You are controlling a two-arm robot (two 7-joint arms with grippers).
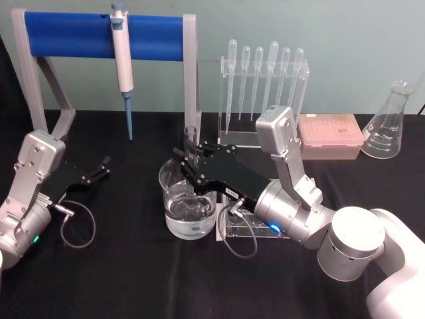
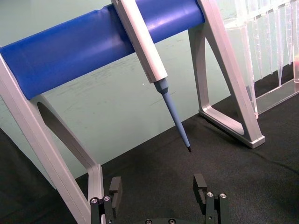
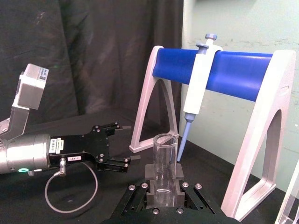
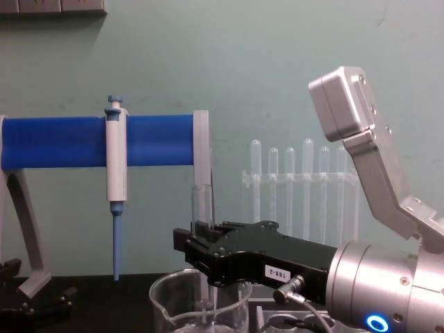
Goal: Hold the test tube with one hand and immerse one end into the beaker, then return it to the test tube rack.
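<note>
right gripper (image 1: 188, 161) fingers clamped on upright test tube (image 4: 202, 208), low end inside beaker (image 1: 188, 206) | risk: tube knocks glass rim or slips | left gripper (image 1: 99, 167) parked, fingers wide

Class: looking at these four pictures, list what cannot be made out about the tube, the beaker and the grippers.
- Test tube tip, chest view: blurred behind the beaker glass; touching water unclear.
- Beaker base, chest view: cut off by the bottom edge.
- Test tube lower half, right wrist view: hidden by the right gripper.

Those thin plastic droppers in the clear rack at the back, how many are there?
6 pipettes, hanging side by side in the clear rack behind the beaker, at the table's far edge; the right arm may hide others lower down.
</note>
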